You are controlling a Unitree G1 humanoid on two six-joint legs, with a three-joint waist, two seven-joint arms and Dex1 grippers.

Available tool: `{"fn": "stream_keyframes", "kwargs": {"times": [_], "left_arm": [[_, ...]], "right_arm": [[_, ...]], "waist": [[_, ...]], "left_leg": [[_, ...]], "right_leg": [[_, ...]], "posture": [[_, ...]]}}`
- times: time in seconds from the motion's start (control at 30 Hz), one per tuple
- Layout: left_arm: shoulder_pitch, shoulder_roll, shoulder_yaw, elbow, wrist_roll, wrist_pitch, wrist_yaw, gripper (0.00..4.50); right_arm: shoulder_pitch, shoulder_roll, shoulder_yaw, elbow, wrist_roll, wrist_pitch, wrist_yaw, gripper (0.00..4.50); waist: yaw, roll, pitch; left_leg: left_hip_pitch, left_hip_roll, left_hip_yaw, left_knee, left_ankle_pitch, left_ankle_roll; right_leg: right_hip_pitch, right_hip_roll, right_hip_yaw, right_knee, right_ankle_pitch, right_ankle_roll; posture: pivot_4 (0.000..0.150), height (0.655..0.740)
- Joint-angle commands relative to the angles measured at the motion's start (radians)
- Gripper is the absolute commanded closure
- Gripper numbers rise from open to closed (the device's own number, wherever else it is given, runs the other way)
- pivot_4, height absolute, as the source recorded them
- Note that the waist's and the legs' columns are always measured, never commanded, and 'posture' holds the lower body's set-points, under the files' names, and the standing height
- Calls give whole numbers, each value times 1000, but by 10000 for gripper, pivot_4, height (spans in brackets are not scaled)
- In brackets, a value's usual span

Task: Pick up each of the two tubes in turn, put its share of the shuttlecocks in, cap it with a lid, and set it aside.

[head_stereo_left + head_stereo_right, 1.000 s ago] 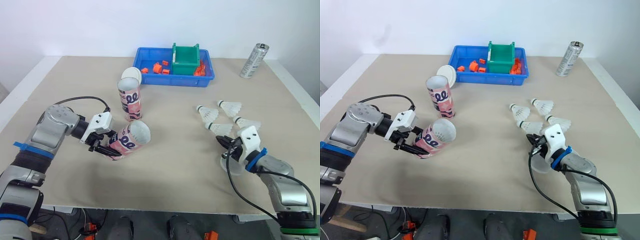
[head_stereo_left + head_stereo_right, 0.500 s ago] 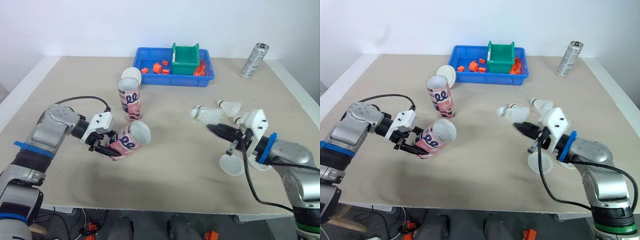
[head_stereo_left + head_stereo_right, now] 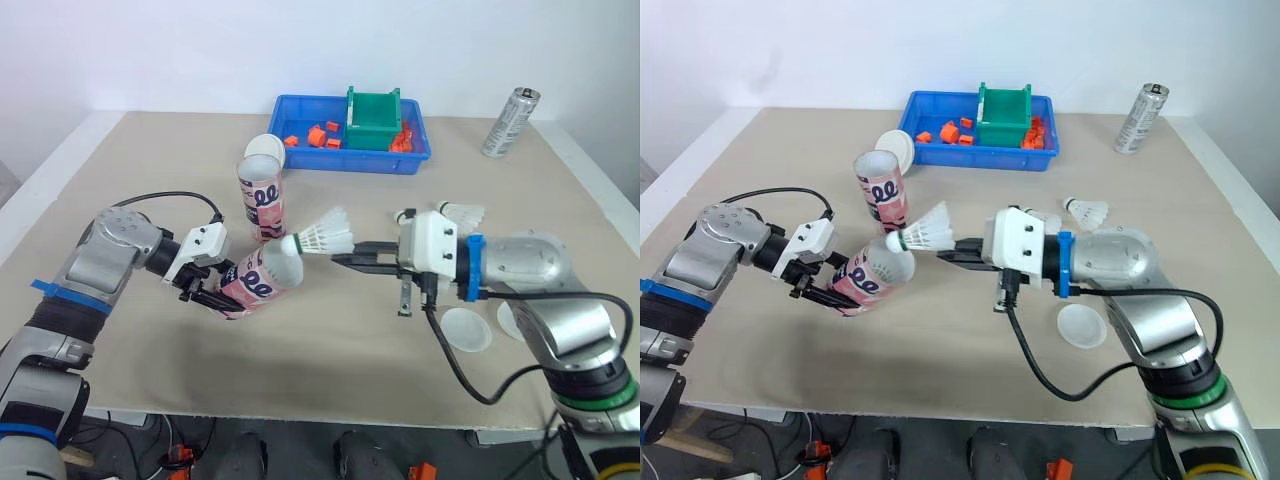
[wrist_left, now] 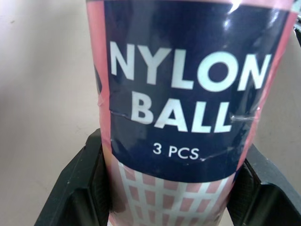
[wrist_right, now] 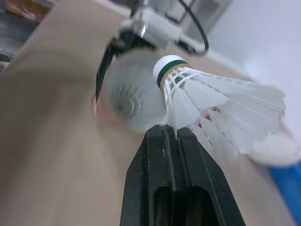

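Observation:
A pink tube (image 3: 260, 280) lies tilted, mouth toward the right, with my left gripper (image 3: 210, 296) shut around its lower end; its label (image 4: 188, 94) reads "NYLON BALL 3 PCS" between the black fingers (image 4: 77, 188). My right gripper (image 3: 340, 258) is shut on the skirt of a white shuttlecock (image 3: 320, 238), whose cork tip sits just at the tube's mouth (image 5: 129, 96). The second pink tube (image 3: 261, 198) stands upright behind. Three more shuttlecocks (image 3: 460, 212) lie on the right. White lids lie at the front right (image 3: 466, 328) and behind the upright tube (image 3: 262, 148).
A blue tray (image 3: 340, 163) at the back holds a green bin (image 3: 372, 108) and small orange parts. A silver can (image 3: 510, 122) stands at the back right. My right forearm and its cable stretch across the middle of the beige table.
My right gripper has swung from the front right to the left with a shuttlecock, bringing its cork to the held tube's mouth. The left gripper and tube have stayed put.

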Motion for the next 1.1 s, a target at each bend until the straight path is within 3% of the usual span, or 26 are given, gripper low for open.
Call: {"fn": "stream_keyframes", "kwargs": {"times": [0.03, 0.57, 0.7, 0.9, 1.1], "left_arm": [[20, -6, -18, -2, 16, 16, -6, 17163], [33, 3, -5, -8, 20, 10, -6, 17163], [34, 2, -3, -8, 22, 8, -6, 17163], [37, -4, 4, -12, 25, 6, -6, 17163], [23, -6, 6, -22, 17, 2, -6, 17163]], "right_arm": [[-33, -4, 24, -6, -14, -45, 55, 43963], [-154, 66, 128, 125, -125, -138, 148, 43963], [-167, 54, 139, 96, -79, -94, 219, 30355], [-195, 72, 106, 95, -23, -46, 230, 1400], [-226, 108, -7, 201, 102, 115, 156, 254]], "waist": [[-1, 0, 0], [-3, 0, 0], [-3, 0, 0], [-4, 0, 0], [-4, 0, 0]], "left_leg": [[0, 0, 0, 0, 0, 0], [0, 0, -2, 0, 0, 0], [0, 0, -3, 0, 0, 0], [0, 0, -4, 0, 0, 0], [0, 0, -5, 0, 0, 0]], "right_leg": [[0, 0, 0, 0, 0, 0], [0, 1, -2, 1, 0, -2], [0, 1, -3, 1, 0, -2], [0, 1, -3, 1, 1, -2], [0, 1, -5, 1, 1, -3]], "posture": [[1500, 7384], [1500, 7384], [1500, 7384], [1500, 7384], [1500, 7384]]}}
